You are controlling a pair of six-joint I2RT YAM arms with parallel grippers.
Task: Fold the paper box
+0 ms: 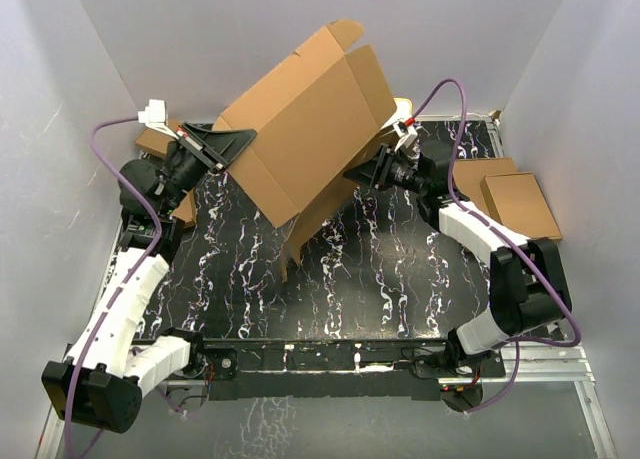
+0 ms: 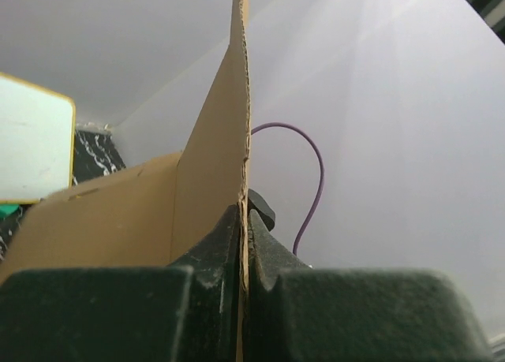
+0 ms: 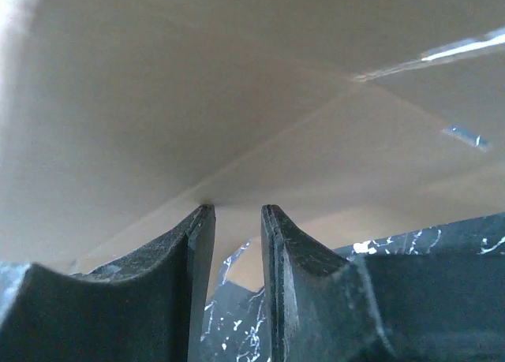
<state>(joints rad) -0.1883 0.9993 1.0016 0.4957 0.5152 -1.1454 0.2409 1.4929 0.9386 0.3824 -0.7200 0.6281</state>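
Fig.: paper box (image 1: 300, 129) is standing tilted over the table (image 1: 400, 279), near flap touching it, long axis running near to far. L gripper (image 2: 246, 212) is pinching the box's left edge, pads pressed on cardboard. R gripper (image 3: 237, 208) is reaching under the right side, fingers narrowly parted w/ nothing between, tips meeting the underside.
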